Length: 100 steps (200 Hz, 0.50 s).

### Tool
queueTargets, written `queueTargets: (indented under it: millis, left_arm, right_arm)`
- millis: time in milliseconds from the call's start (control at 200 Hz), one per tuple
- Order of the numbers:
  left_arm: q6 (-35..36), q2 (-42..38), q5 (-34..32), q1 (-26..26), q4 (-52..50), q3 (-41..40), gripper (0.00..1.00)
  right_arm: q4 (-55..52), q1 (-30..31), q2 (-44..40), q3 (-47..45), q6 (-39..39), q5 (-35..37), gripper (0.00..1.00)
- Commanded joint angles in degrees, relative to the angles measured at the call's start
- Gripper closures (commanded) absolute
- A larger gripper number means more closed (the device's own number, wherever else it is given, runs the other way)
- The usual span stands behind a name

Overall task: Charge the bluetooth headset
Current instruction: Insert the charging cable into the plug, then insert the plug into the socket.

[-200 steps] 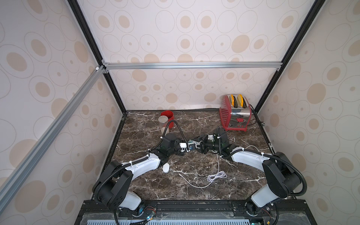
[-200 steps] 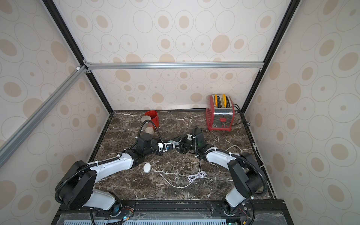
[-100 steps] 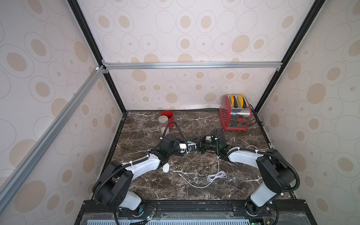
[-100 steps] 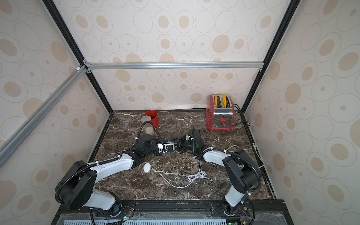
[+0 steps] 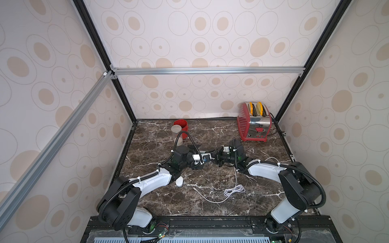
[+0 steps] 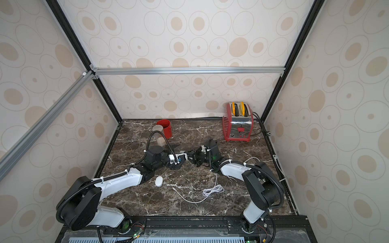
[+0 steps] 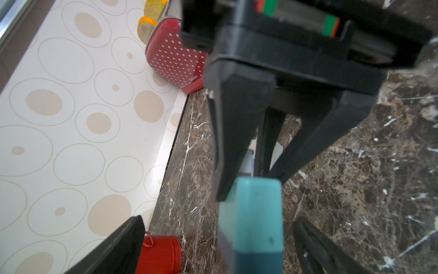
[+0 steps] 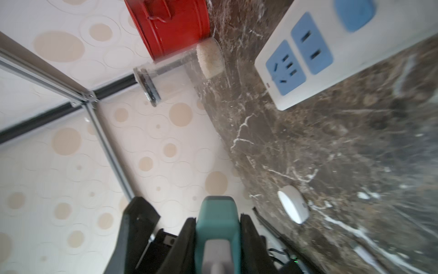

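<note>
Bright even light; soft shadows; teal plug blurred close-up.

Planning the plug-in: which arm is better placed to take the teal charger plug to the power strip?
Likely right. The right claw grips the teal charger plug, with the power strip in its wrist view. The left claw stands open, holding nothing.

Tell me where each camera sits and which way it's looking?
Top views: high at the front, looking down over the table toward the back wall; left arm and right arm show whole.
Left wrist: on the left arm, facing the toaster; its open left pincer shows, with the right pincer opposite.
Right wrist: on the right arm, facing the power strip and headset case; right pincer shows, shut on the teal plug.
Shared: both wrist views show the teal plug and red tin.
</note>
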Motion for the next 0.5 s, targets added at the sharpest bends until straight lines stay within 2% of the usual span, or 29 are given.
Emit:
queueTargets:
  millis: [0,75,150,285,396,496]
  left_arm:
    - [-5.4,-4.0,-0.4,-0.2,2.4,-2.3,0.01]
    - [-10.1,-6.9,-0.8,1.0,3.8,-4.6,0.01]
    - [-17.2,-9.8,-0.1,3.8,5.0,-6.3,0.01]
    - [-29.3,-13.0,0.8,8.9,4.0,-7.2,0.01]
    - [-35.9,-12.3,2.6,11.8,0.1,-5.2,0.01]
    - [-40.0,-10.2,3.9,13.6,-1.8,-2.7,0.01]
  right_arm:
    - [-19.0,-1.3,-4.8,6.3,-18.1,3.9,1.0]
    - [-32.0,-1.1,-5.3,11.5,-30.8,8.2,1.0]
    - [-39.3,-1.0,-4.7,15.3,-39.8,11.9,1.0]
    - [-47.7,0.0,-1.1,22.2,-52.0,17.6,1.0]
    - [-54.1,2.8,3.2,28.7,-61.5,24.7,1.0]
    - [-57.4,5.0,7.5,33.4,-66.9,30.5,1.0]
